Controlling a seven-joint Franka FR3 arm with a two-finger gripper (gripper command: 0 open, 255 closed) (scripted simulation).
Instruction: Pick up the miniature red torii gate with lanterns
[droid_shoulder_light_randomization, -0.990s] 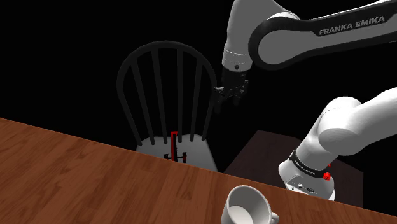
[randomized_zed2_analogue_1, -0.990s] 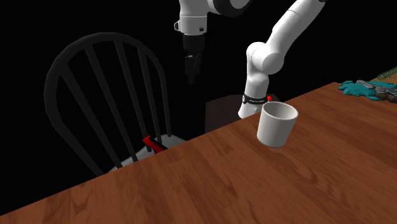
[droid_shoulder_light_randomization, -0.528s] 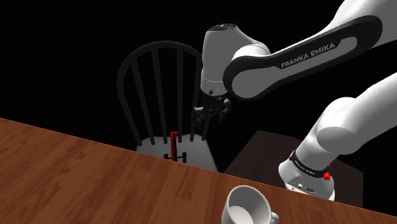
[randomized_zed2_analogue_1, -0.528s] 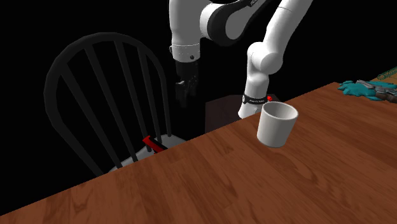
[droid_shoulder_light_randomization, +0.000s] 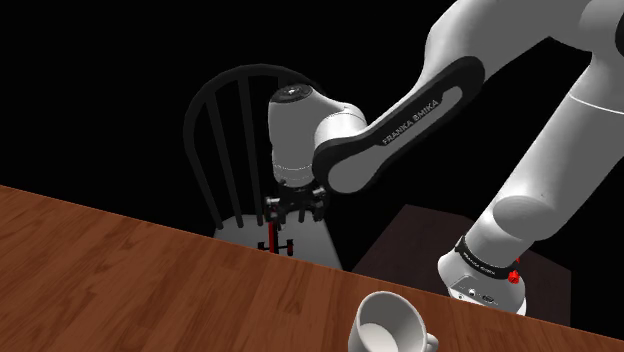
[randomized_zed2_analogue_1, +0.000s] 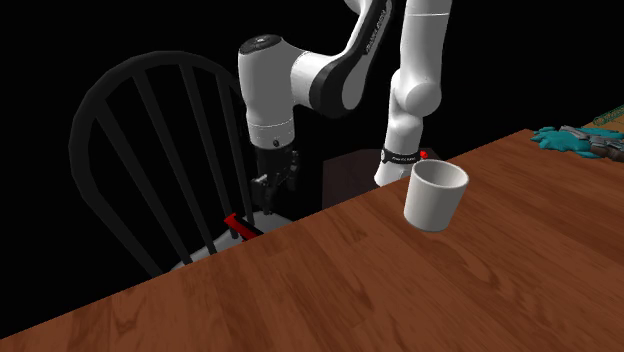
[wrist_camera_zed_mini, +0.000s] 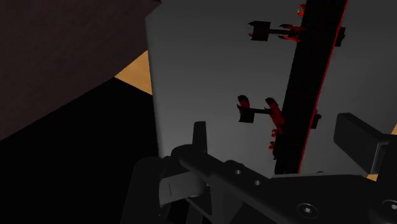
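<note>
The miniature red and black torii gate (wrist_camera_zed_mini: 310, 76) looks light and stiff but thin throughout, so I judge it fragile and easy to tip. Its small lantern pieces would likely snap if pinched. The safest hold seems to be across the long top beam, near its middle. That beam is slim and dark, edged in red, with short red-tipped pieces branching off it. The gate stands on the pale grey seat (droid_shoulder_light_randomization: 312, 238) of a black spindle-back chair (droid_shoulder_light_randomization: 203, 105), beyond the brown wooden table (droid_shoulder_light_randomization: 120, 270). The black gripper (droid_shoulder_light_randomization: 290, 208) hovers just above the gate. Its 2 jaws stand apart on either side of the beam, touching nothing.
</note>
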